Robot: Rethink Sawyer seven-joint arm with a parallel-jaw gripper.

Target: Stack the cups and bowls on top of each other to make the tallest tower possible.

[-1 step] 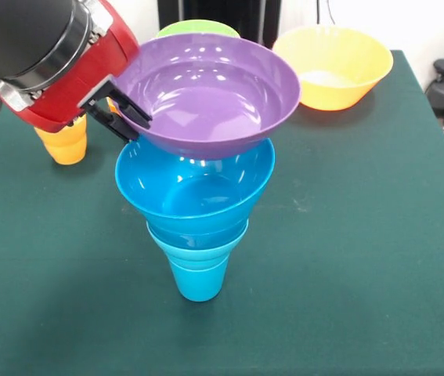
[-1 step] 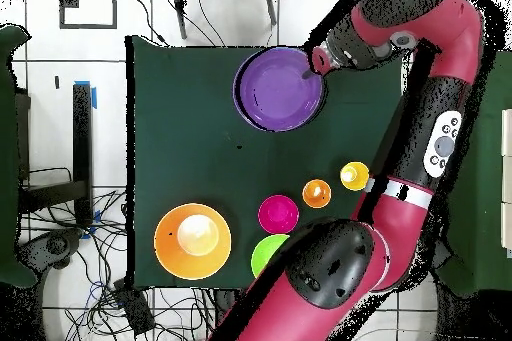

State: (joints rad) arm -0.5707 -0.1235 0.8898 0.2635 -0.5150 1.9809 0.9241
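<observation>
Purple bowl (image 1: pixel 210 94), rim gripped by the closed claw (image 1: pixel 120 116), is held tilted in the air above the blue bowl (image 1: pixel 194 196) and blue cup (image 1: pixel 198 274) below it.

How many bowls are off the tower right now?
4: the purple bowl, held in the claw, and the yellow-orange bowl, the red bowl and the green bowl, the last three standing on the table. The arm may hide others.

front: close, across table (image 1: pixel 362 258) | overhead: high, straight down | shared: purple bowl (image 1: pixel 206 94)
</observation>
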